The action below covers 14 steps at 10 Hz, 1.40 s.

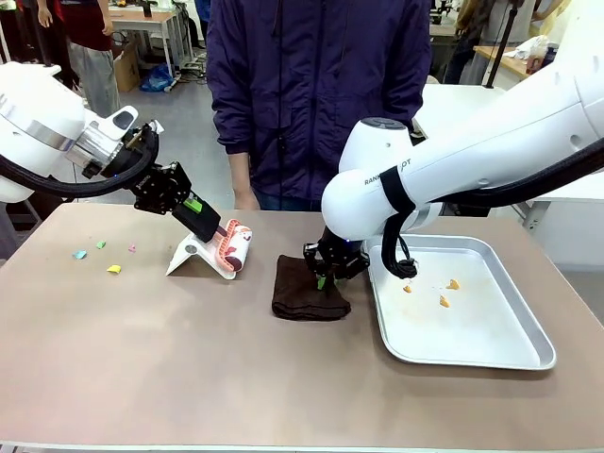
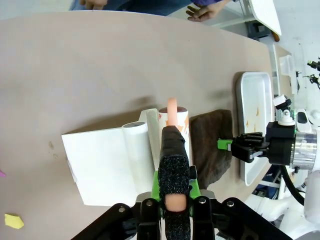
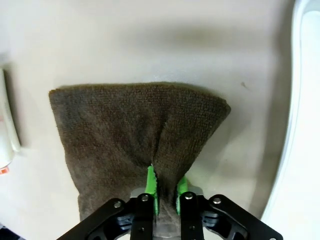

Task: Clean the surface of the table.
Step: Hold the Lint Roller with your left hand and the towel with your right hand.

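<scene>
1. The table [image 1: 142, 377] has a smooth, matte brownish-beige top with rounded corners. It lies beneath both grippers, its long axis running side to side between the arms.
2. The right gripper [image 1: 326, 276] points straight down, clenched on a raised fold of nubby brown cloth [image 1: 300, 300]. A silver tray [image 1: 472, 359] lies just beside it.
3. The left gripper [image 1: 201, 218] slants downward, clamped on a black foam-wrapped handle [image 2: 173, 160]. A white roller [image 1: 234, 247] lies just past its tips.

The table [image 1: 189, 359] in front of me is a broad rectangle with a smooth, matte brownish-beige top, rounded corners and a thin pale edge. It stands level, stretching away to the far side. On its left part, a few small coloured scraps [image 1: 113, 269] lie scattered apart.
</scene>
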Tool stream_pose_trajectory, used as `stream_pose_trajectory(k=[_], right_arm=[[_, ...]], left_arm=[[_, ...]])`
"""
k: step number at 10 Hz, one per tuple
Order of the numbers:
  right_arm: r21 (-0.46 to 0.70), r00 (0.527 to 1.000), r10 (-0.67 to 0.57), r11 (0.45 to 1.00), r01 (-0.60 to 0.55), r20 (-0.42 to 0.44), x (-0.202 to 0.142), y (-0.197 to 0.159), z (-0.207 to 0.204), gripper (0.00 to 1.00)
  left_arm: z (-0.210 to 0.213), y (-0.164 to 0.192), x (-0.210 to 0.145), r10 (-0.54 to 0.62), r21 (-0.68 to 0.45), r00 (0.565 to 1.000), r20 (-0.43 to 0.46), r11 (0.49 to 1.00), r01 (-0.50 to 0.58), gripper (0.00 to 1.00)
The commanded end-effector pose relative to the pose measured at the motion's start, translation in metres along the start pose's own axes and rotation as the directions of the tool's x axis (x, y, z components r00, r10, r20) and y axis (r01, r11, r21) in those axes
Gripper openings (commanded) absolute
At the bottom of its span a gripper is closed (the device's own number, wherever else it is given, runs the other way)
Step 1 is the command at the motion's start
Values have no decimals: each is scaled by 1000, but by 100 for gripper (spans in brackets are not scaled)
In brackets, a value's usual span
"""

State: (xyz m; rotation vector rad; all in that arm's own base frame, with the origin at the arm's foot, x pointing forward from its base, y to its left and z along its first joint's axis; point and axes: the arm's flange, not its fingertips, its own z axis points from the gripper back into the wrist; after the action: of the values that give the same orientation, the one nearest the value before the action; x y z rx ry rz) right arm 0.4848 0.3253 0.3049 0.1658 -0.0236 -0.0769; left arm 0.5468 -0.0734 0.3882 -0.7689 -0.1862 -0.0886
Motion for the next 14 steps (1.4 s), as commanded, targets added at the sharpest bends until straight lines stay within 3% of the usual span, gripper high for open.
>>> stream_pose_trajectory(k=[1,6,8,9,10,12,14], right_arm=[[-13,999,-37,999,37,-18,2,4,-8,0],[39,998,-53,998,54,-22,3,-3,0,0],[168,996,-76,982,82,-45,4,-19,19,0],[300,994,-80,949,98,-71,4,-35,36,0],[435,993,-70,895,104,-95,2,-49,49,0],[677,990,-28,726,117,-141,0,-76,69,0],[829,980,96,551,95,-176,-8,-99,83,0]], left_arm=[[-3,-1,1,-14,-25,999,35,1000,14,0],[-1,-4,0,-19,-47,999,28,999,20,0],[14,-8,-4,-28,-110,999,25,993,30,0],[33,-11,-9,-41,-166,998,40,985,47,0],[51,-14,-15,-53,-215,997,53,974,64,0],[84,-13,-32,-64,-275,997,43,959,73,0],[126,-11,-58,-101,-412,993,61,903,118,0]])
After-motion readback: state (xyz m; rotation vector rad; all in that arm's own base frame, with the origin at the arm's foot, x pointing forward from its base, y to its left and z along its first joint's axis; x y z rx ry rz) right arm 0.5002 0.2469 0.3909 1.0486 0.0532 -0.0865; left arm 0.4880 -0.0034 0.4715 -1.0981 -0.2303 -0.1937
